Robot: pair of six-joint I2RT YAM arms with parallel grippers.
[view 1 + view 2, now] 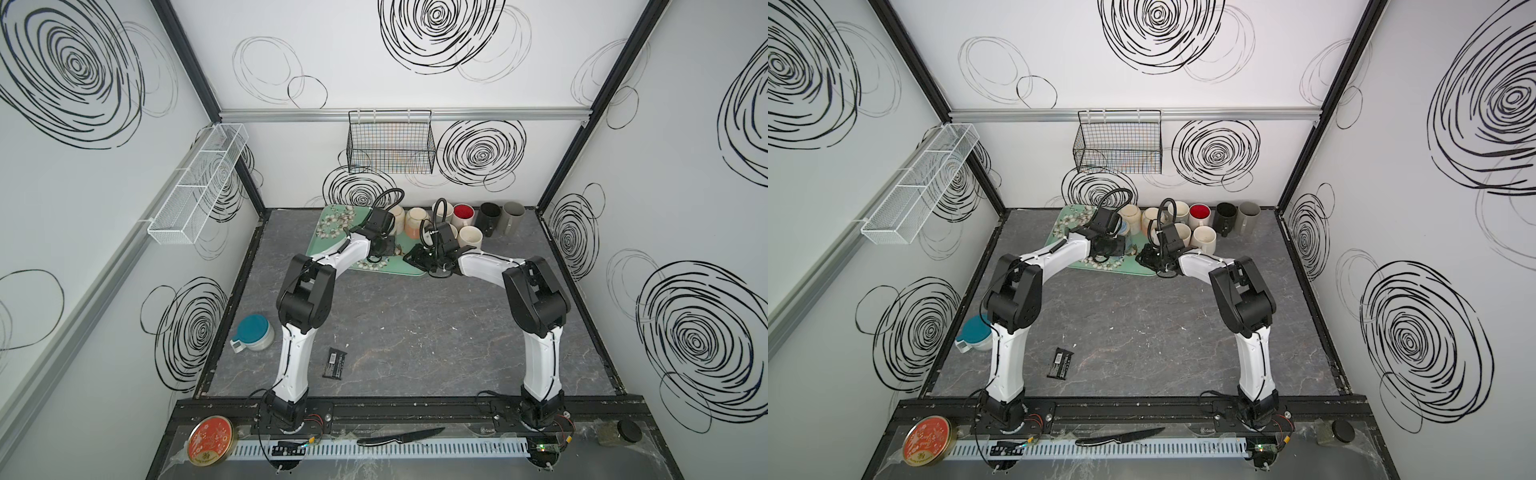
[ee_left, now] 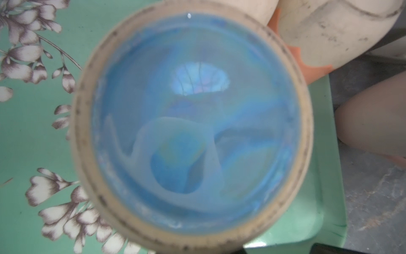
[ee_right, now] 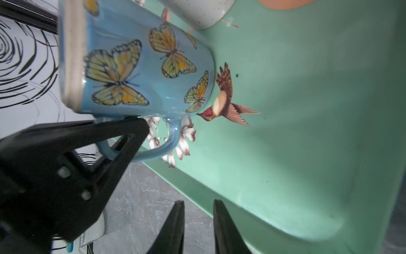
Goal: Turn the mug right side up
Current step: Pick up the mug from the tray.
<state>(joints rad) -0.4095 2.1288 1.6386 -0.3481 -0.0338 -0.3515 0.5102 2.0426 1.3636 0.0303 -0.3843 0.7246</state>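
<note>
You are seeing the mug (image 3: 142, 72) sitting upside down on the green tray (image 3: 307, 110), its long axis standing upright, mouth facing down, base facing up. Your left tool (image 1: 381, 248) is laying one finger (image 3: 123, 140) against the handle (image 3: 167, 143); whether it is clamping, you cannot tell. Your right tool (image 3: 198, 222) is hanging narrowly parted, empty.

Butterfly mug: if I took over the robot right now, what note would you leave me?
Left gripper: one finger is at the handle of the mug; I can't tell if it grips.
Right gripper: open, empty, close by.
Mug: upside down on the green tray, base up.
Done: nothing turned yet.
Left: grip the handle firmly, lift, flip the mug, set it down rim up.
</note>
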